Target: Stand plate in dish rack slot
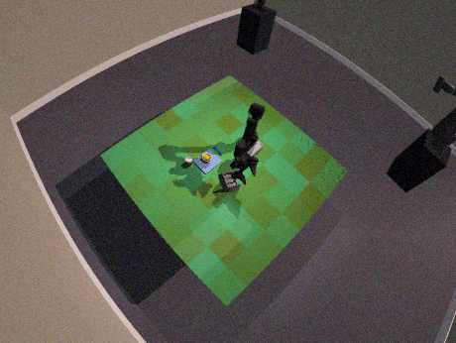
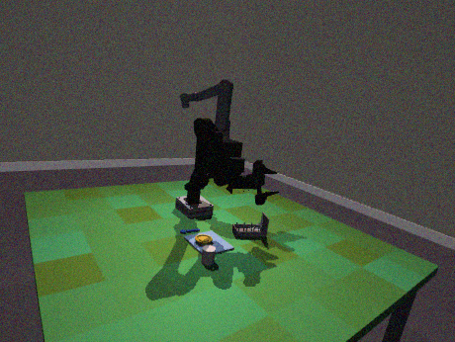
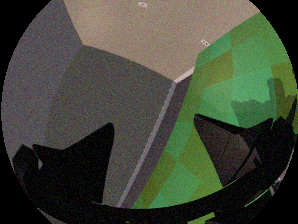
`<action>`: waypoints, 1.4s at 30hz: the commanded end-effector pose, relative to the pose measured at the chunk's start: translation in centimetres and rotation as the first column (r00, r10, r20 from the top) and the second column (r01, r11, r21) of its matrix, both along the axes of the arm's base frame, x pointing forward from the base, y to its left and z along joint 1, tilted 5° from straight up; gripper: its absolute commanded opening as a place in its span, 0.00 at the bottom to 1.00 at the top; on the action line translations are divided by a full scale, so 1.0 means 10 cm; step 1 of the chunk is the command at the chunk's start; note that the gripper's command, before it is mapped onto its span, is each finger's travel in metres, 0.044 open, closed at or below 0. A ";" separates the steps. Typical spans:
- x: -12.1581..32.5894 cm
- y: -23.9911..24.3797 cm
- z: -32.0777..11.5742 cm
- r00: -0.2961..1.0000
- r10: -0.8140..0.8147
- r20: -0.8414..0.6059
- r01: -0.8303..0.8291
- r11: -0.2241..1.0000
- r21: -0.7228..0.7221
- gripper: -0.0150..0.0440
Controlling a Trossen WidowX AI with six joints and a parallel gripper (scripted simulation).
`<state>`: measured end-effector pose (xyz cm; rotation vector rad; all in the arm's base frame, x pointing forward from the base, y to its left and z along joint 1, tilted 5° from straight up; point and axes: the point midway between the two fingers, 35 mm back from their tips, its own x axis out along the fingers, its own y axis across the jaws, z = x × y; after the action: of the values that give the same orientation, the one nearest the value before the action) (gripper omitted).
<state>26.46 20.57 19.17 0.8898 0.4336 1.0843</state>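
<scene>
Farthest from me a cup (image 2: 209,256) stands on the surface (image 2: 99,277), at 5 o'clock from the yellow plate (image 2: 203,239), and my pincer (image 2: 266,183) hangs spread apart, empty, above the dish rack (image 2: 251,229).

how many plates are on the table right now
1. The yellow plate lies flat on the blue mat, between the blue pen and the white cup, left of the dish rack. None in the open gripper.

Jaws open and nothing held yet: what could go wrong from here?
1. The gripper hangs open above the dish rack, away from the yellow plate; it could clip the rack when descending.
2. The plate lies flat on a blue mat, offering little rim to pinch.
3. A cup beside the mat could be knocked.
</scene>
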 end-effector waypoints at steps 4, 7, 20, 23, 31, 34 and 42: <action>0.23 -0.07 -0.04 0.997 -0.071 -0.011 0.070 0.996 -0.049 0.93; 0.49 -0.18 -0.09 0.988 -0.152 -0.021 0.149 0.982 -0.114 0.93; 1.30 -0.89 -0.29 0.900 -0.433 -0.038 0.373 0.815 -0.444 0.93; 1.40 -1.09 -0.32 0.877 -0.479 -0.039 0.390 0.757 -0.524 0.93; 1.49 -1.66 -0.38 0.823 -0.566 -0.047 0.363 0.588 -0.722 0.93; 1.46 -1.88 -0.38 0.808 -0.586 -0.055 0.327 0.524 -0.786 0.93; 1.21 -2.42 -0.33 0.782 -0.614 -0.103 0.166 0.366 -0.916 0.93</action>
<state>39.79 -1.15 15.67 0.2885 0.8899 0.0982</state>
